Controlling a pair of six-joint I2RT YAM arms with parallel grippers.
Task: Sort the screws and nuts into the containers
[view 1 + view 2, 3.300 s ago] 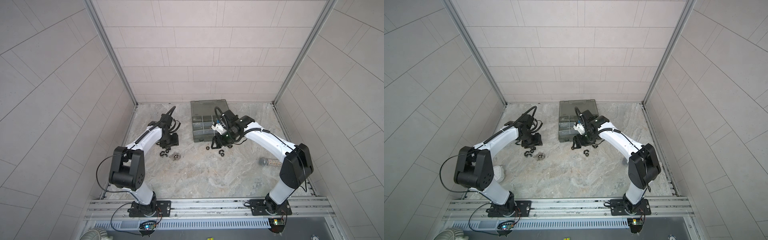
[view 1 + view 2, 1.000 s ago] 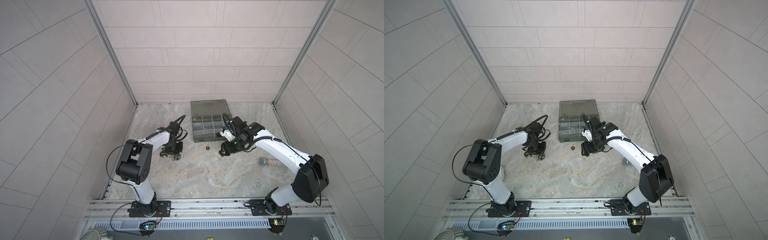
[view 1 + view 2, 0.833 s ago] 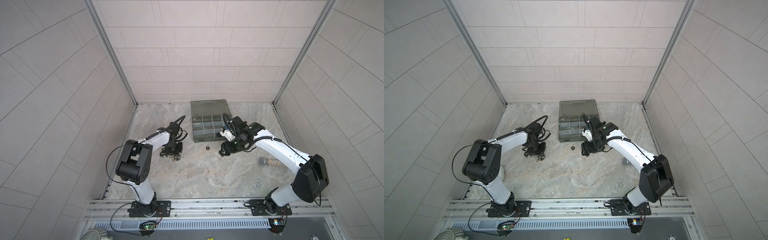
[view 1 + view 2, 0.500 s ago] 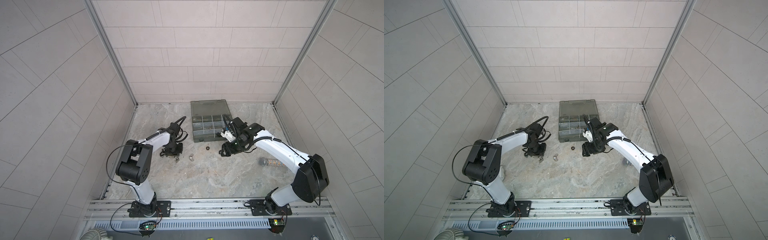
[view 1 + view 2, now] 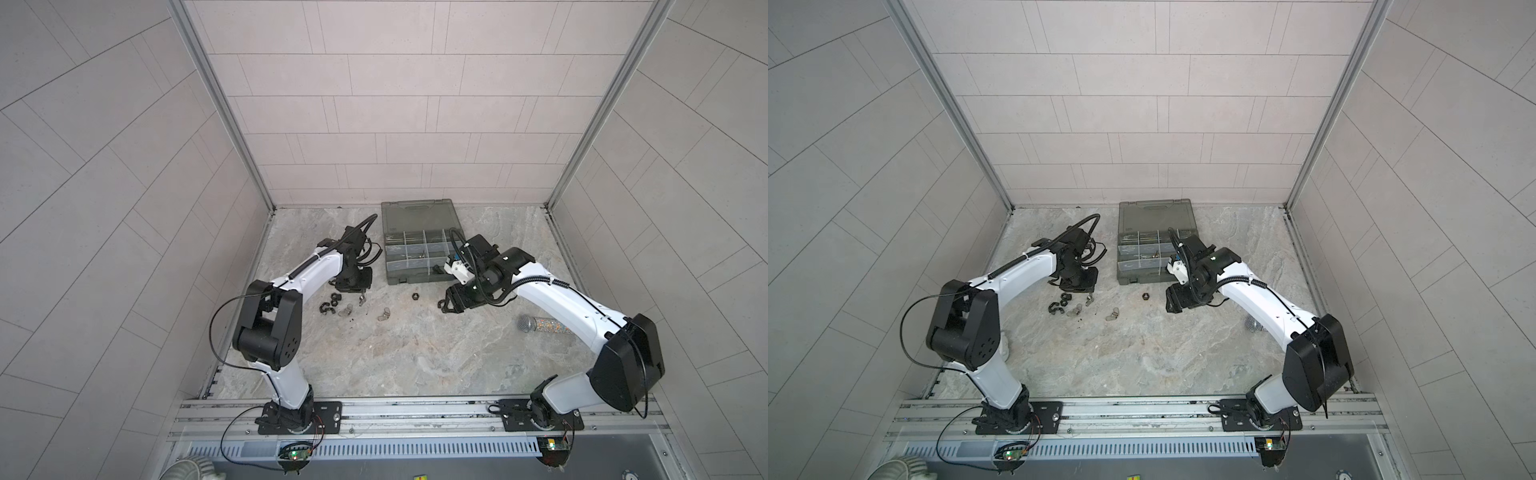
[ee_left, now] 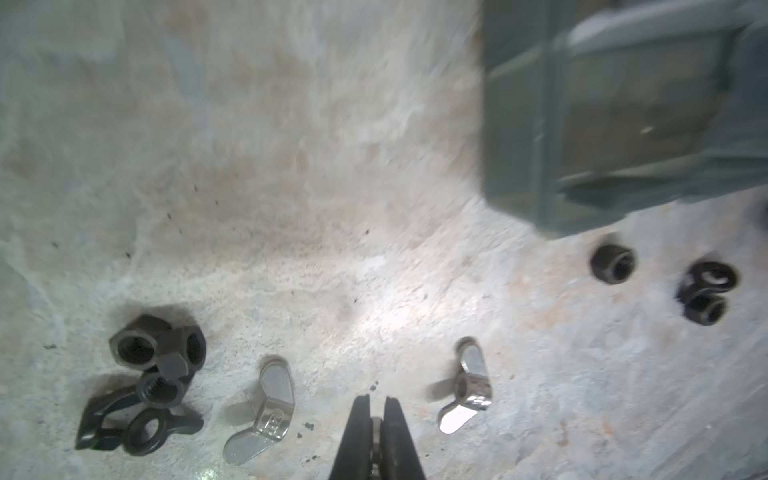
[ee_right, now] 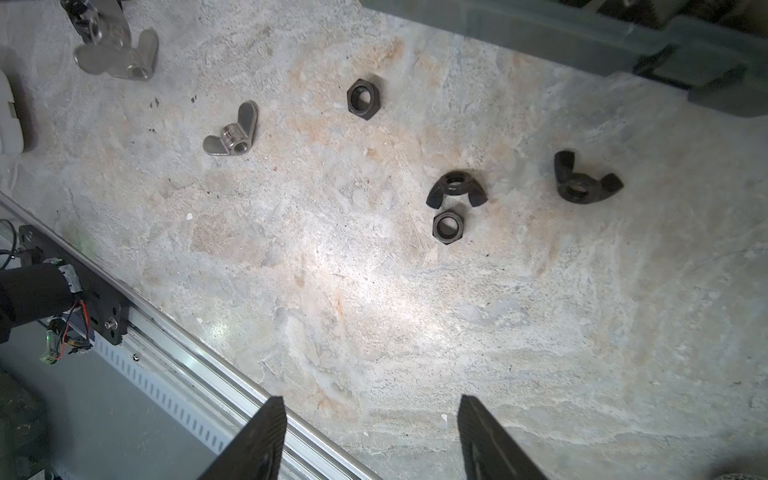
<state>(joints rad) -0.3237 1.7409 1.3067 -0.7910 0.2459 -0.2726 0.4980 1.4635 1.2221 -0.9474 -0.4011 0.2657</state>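
- My two top views sit high over the rail [image 5: 415, 409], side by side. They look steeply down at nearly the same scene: the whole table [image 5: 395, 357] and the case [image 5: 415, 216].
- My left wrist view is close above the table and faces a case corner.
- My right wrist view, also close, slants toward the rail.
- Both wrist views share a wing nut [image 6: 465, 386] and a hex nut [image 6: 613, 264].

- A microphone [image 5: 542, 324] with a silvery mesh head and a glittery handle lies on its side, on the right.
- The table [image 5: 395, 357] has a pale marbled top.
- Pale tiled walls [image 5: 395, 104] close in the left, right and far sides.
- A metal rail [image 5: 415, 415] runs along the near edge.
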